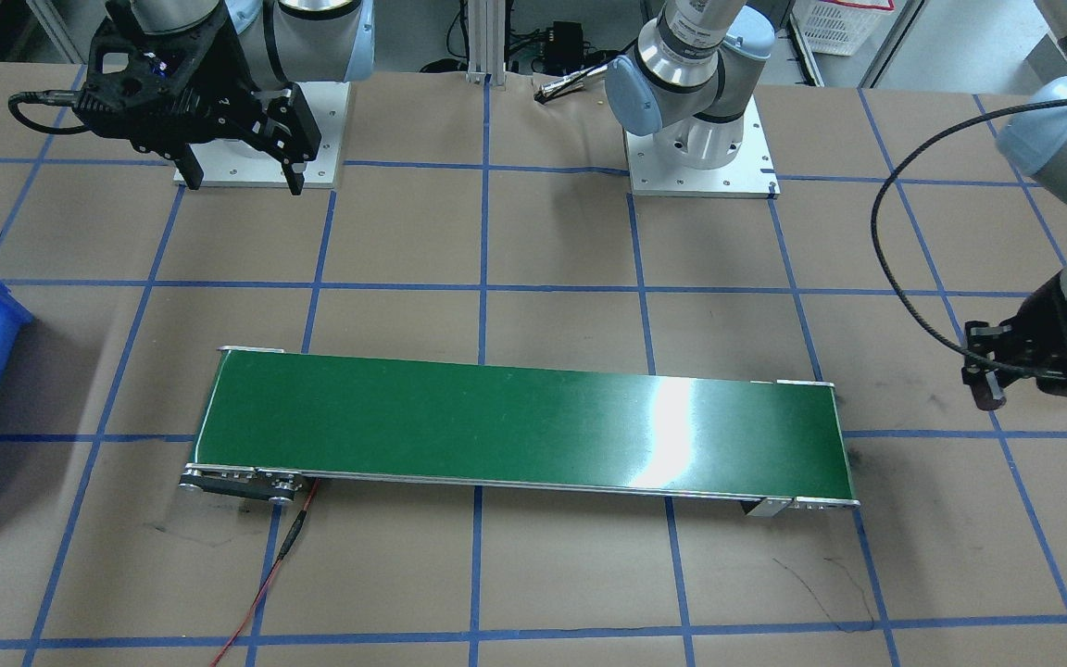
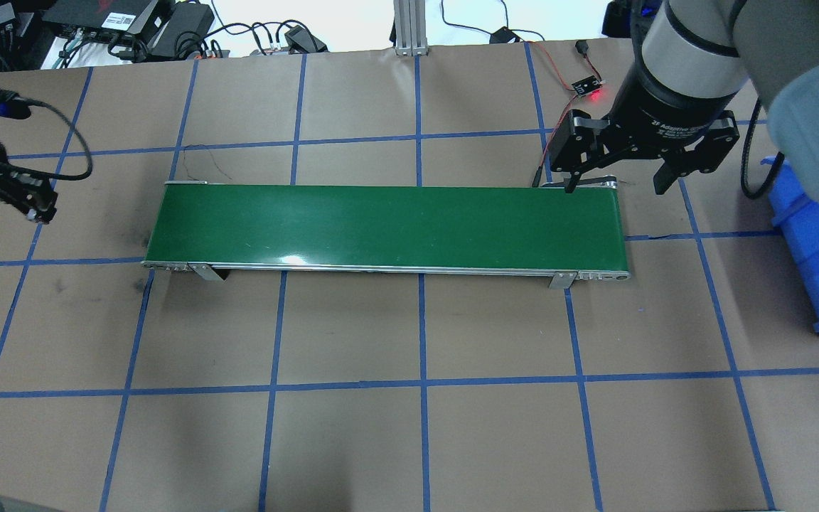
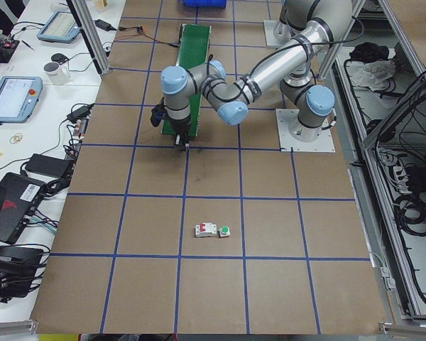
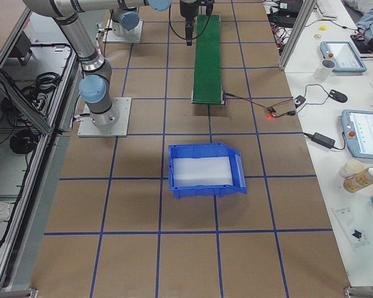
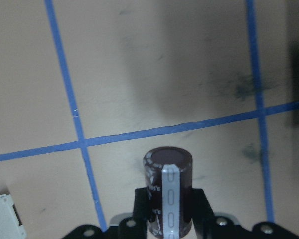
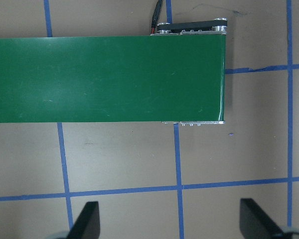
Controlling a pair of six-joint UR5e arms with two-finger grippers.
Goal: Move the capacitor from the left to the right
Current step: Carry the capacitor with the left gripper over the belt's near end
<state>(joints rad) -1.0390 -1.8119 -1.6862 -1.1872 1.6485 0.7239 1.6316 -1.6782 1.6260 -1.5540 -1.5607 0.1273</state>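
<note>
The capacitor [image 5: 168,191], a stubby dark brown cylinder with a pale grey stripe, stands upright between the fingers of my left gripper [image 5: 169,204]. That gripper is shut on it and holds it above the brown table, beyond the conveyor's left end [image 1: 990,389] [image 2: 36,206]. The green conveyor belt [image 1: 515,421] [image 2: 381,224] lies across the middle of the table with nothing on it. My right gripper [image 2: 616,183] [image 1: 242,176] is open and empty. It hovers over the table by the belt's right end [image 6: 209,79], with its fingertips [image 6: 89,221] spread wide.
A blue bin [image 2: 818,249] [image 4: 205,171] stands on the table past the belt's right end. A white breaker [image 3: 205,229] and a green-capped button [image 3: 225,230] lie at the table's far left. A red wire [image 1: 265,584] runs from the conveyor.
</note>
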